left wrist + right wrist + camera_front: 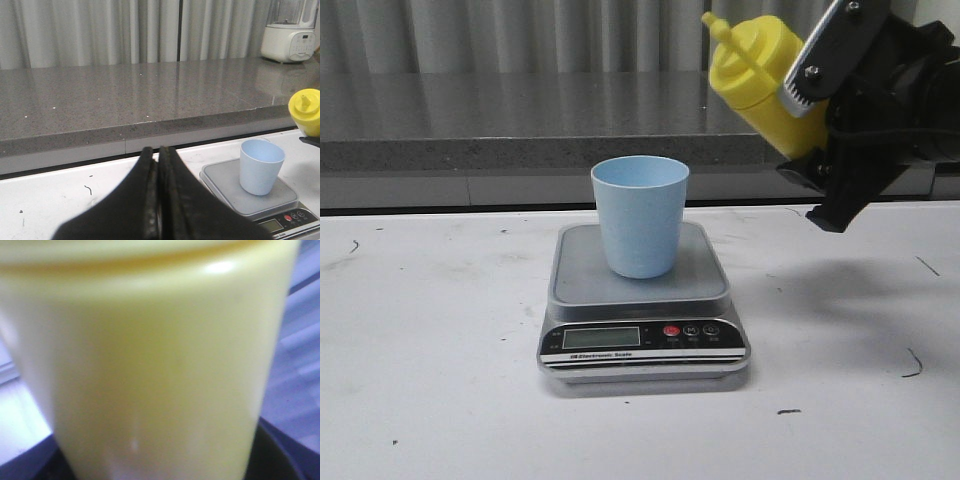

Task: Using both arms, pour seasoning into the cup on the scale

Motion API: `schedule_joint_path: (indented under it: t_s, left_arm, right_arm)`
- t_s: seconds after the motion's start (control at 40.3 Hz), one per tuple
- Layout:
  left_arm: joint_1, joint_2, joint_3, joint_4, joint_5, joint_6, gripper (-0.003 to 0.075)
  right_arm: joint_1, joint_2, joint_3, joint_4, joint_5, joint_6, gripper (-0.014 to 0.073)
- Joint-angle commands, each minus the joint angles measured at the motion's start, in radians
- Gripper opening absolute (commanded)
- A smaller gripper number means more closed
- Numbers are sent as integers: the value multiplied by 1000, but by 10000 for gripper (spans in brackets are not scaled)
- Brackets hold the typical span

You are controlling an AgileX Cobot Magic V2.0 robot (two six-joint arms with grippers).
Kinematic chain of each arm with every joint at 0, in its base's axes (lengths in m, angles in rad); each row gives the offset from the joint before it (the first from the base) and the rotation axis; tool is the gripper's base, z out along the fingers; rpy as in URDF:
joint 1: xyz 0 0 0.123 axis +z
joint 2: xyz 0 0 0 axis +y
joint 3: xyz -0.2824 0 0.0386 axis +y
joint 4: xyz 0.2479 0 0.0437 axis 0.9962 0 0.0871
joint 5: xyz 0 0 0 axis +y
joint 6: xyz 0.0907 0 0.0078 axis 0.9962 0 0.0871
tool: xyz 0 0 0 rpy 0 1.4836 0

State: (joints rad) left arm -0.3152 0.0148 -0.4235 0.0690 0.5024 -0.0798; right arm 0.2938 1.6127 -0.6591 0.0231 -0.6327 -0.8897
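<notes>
While the pale blue cup [640, 215] stands upright on the steel platform of the digital kitchen scale [642, 305] at the centre of the front view, the yellow seasoning bottle [760, 75] hangs in the upper right of that frame, lifted clear of the white table [430, 400]. It is tilted, with its pointed nozzle aimed up and to the left, above and to the right of the cup and well apart from it. The right gripper [800, 100] is clamped around the bottle's body, one silver-edged finger lying across its upper side, the black arm filling the frame's right edge. From the right wrist camera the bottle [150, 365] fills almost the whole picture as a blurred yellow wall.

The scale's display, red button and black buttons face the camera along its front strip.

Seen from the left wrist camera, the left gripper [158, 200] has its two black fingers pressed together with nothing between them, low in the frame. Beyond it, the cup [260, 167] and scale [265, 200] sit at lower right, and the bottle's capped top [305, 112] shows at the right edge. A white appliance [289, 37] stands on the grey counter [125, 100] at upper right.
</notes>
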Motion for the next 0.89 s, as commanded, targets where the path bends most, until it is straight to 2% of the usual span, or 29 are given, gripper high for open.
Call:
schedule_joint_path:
  t_s: [0.0,0.471,0.868]
  left_arm:
    - [0,14,-24,-8,-79,-11,-20]
    - [0,14,-24,-8,-79,-11,-20]
    - [0,14,-24,-8,-79,-11,-20]
  right_arm:
    - [2,-47,-63,-11,-86,-123,149]
    - [2,39,-216,-10,6,-474,148]
    - [2,57,-236,-8,-9,-660,125]
